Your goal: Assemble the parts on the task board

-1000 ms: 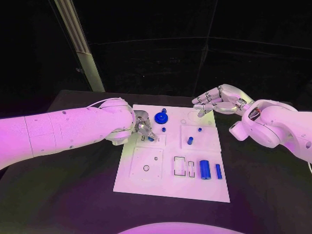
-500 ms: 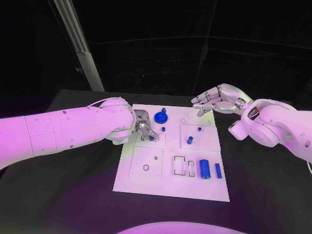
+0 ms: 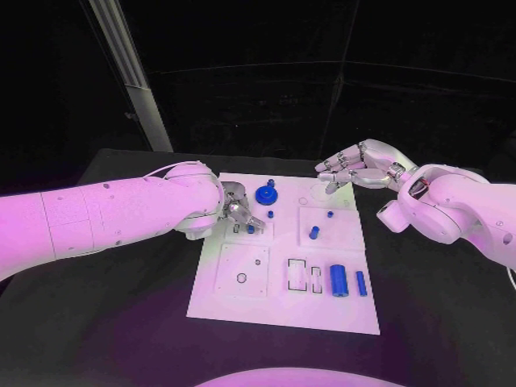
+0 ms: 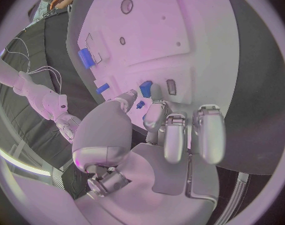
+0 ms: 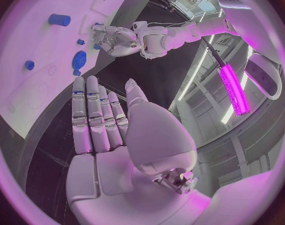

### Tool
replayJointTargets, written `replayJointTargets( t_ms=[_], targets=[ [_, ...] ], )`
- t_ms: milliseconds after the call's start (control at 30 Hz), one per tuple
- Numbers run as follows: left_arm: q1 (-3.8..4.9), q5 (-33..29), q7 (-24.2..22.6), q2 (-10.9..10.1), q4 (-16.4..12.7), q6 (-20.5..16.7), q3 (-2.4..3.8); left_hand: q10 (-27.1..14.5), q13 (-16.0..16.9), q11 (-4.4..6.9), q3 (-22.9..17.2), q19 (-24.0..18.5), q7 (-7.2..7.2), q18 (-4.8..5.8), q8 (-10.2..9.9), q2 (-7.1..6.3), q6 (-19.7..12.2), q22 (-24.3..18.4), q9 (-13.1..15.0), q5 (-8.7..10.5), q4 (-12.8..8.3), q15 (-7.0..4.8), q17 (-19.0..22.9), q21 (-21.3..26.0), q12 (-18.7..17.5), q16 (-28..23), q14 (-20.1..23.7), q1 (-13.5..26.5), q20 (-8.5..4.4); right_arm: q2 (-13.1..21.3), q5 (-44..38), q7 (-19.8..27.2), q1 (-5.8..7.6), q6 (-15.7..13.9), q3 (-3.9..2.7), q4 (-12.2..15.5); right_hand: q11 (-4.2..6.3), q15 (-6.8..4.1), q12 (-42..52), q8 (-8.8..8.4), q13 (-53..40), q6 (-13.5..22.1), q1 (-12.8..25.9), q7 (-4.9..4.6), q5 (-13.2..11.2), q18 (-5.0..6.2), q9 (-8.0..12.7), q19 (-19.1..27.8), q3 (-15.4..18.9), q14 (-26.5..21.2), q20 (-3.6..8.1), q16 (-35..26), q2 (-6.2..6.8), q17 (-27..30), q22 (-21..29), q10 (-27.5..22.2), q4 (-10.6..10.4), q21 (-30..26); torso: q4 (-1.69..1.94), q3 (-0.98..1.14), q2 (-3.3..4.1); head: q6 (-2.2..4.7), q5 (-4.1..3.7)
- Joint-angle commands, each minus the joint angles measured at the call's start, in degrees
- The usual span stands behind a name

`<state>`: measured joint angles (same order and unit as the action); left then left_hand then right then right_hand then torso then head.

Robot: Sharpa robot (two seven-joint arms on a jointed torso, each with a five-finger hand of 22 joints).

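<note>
Little has moved since the earlier frames: in the head view the left hand [image 3: 237, 214] stays low over the upper left of the board [image 3: 284, 310], fingers closed round a small blue part [image 3: 249, 229], and the right hand [image 3: 357, 169] still hovers released over the board's upper right corner, fingers apart. A blue disc [image 3: 266, 195] sits just right of the left hand; two blue cylinders [image 3: 339, 280] lie at lower right.

Left wrist view: the fingertips [image 4: 156, 92] pinch the part [image 4: 145, 88] above the board [image 4: 199, 30], beside a slot [image 4: 170, 86]. The step looks like seating this part; next it needs lining up and pressing in.

Right wrist view: the right hand [image 5: 99, 112] is flat, grasping nothing.
</note>
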<state>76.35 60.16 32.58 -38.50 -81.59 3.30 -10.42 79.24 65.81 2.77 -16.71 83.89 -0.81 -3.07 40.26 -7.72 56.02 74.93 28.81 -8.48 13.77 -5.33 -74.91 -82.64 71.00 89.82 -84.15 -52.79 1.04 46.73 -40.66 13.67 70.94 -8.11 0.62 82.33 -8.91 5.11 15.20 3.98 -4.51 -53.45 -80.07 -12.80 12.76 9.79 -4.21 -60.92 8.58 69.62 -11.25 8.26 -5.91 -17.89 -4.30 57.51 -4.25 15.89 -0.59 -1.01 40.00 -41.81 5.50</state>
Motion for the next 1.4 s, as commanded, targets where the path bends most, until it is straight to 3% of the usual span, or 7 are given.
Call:
replayJointTargets(
  t_ms=[33,200,467,667,867,1067,1400],
  targets=[
    [0.14,0.38,-0.26,-0.37,-0.22,-0.12,0.03,0.21,0.0,0.01,1.87,0.8,-0.11,0.4,0.34,-0.06,0.39,3.38,-0.1,0.27,0.85,-0.4,-15.09,-0.13,0.07,0.18,-5.85,0.9,-0.33,-0.05,0.21,0.33,0.12,0.65,-0.03,-0.04,-0.09,0.37,0.41,-0.2,0.07,0.36,0.54,0.02,0.24,0.65,0.07,-0.22,0.12,-0.21,-0.32,-0.26,-0.05,0.1,0.12,-0.41,-0.43,-0.25,0.0,-0.03,-0.03,0.05,-0.04],
    [0.92,0.09,-0.22,-1.67,-1.3,-0.51,0.43,-0.99,-1.92,-0.18,6.44,0.42,-0.42,0.21,0.13,-0.36,-0.71,2.59,-0.25,0.46,2.37,-0.32,-15.09,0.48,-1.55,0.18,-5.85,0.78,-0.34,-0.07,0.21,0.34,0.12,0.68,-0.03,-0.26,-0.09,0.38,0.41,-0.2,0.08,0.37,0.56,0.02,0.23,0.65,0.07,-0.21,0.13,-0.22,-0.33,-0.27,-0.05,0.12,0.12,-0.42,-0.44,-0.26,0.04,-0.06,-0.02,-0.02,-0.16],
    [3.25,-0.87,0.74,-3.11,-1.73,2.44,3.89,-3.84,-5.68,-1.63,12.36,-0.82,-2.19,-0.32,-2.23,1.19,-5.26,0.23,-1.66,2.21,2.66,0.75,-15.09,2.29,-4.28,0.18,-5.85,-2.0,0.56,-0.22,0.21,0.41,0.12,0.63,-0.03,-0.87,-0.09,0.38,0.41,-0.2,0.08,0.37,0.56,0.02,0.23,0.65,0.07,-0.21,0.13,-0.22,-0.33,-0.27,-0.05,0.12,0.12,-0.42,-0.44,-0.26,-0.03,0.01,-0.03,-0.13,-0.1],
    [5.18,-1.0,1.78,-1.61,2.89,8.49,4.99,-6.49,-9.22,-2.78,15.06,-1.78,-3.5,-0.71,-4.47,2.37,-7.46,-1.59,-3.54,2.16,2.75,1.69,-15.09,3.73,-6.93,0.18,-5.85,-4.13,1.49,-0.41,0.21,0.45,0.11,0.62,-0.03,-1.21,-0.11,0.4,0.44,-0.2,0.13,0.43,0.63,-0.01,0.24,0.65,0.07,-0.21,0.16,-0.25,-0.35,-0.29,-0.05,0.2,0.15,-0.48,-0.49,-0.33,0.01,0.03,0.0,0.08,-0.03],
    [5.8,-1.03,1.6,2.13,10.56,13.56,5.01,-6.99,-9.77,-3.23,16.23,-1.85,-3.94,-0.77,-5.53,3.58,-7.63,-1.66,-4.94,2.09,2.51,2.14,-15.09,3.92,-6.99,0.18,-5.85,-6.53,1.96,-0.58,0.21,0.45,0.11,0.62,-0.03,-1.32,-0.11,0.4,0.44,-0.2,0.13,0.43,0.63,-0.01,0.24,0.65,0.07,-0.21,0.16,-0.25,-0.35,-0.29,-0.05,0.2,0.15,-0.48,-0.49,-0.33,-0.08,0.01,0.08,0.13,0.26],
    [5.78,-0.3,0.81,5.63,17.17,16.37,4.03,-6.91,-9.64,-3.24,16.58,-1.77,-3.92,-0.75,-5.54,4.42,-7.14,-1.5,-5.34,2.05,2.51,2.18,-15.09,3.86,-6.67,0.18,-5.85,-7.39,2.05,-0.72,0.21,0.46,0.11,0.68,-0.03,-1.36,-0.11,0.4,0.44,-0.2,0.13,0.43,0.63,-0.01,0.24,0.65,0.07,-0.21,0.16,-0.25,-0.35,-0.29,-0.05,0.2,0.15,-0.48,-0.49,-0.33,-0.16,-0.09,0.17,0.17,0.67],
    [4.68,0.38,-0.16,8.95,23.08,18.83,3.23,-6.68,-9.39,-2.81,17.54,-1.6,-3.34,-0.71,-4.34,5.9,-5.27,-1.16,-5.32,2.03,2.52,1.89,-15.09,3.71,-6.07,0.18,-5.85,-8.4,1.9,-1.03,0.21,0.52,0.11,0.78,-0.03,-1.44,-0.12,0.41,0.48,-0.19,0.18,0.47,0.62,-0.01,0.27,0.66,0.07,-0.22,0.15,-0.25,-0.37,-0.3,-0.09,0.27,0.17,-0.51,-0.49,-0.39,0.0,-0.06,0.08,0.04,0.88]
  ],
)
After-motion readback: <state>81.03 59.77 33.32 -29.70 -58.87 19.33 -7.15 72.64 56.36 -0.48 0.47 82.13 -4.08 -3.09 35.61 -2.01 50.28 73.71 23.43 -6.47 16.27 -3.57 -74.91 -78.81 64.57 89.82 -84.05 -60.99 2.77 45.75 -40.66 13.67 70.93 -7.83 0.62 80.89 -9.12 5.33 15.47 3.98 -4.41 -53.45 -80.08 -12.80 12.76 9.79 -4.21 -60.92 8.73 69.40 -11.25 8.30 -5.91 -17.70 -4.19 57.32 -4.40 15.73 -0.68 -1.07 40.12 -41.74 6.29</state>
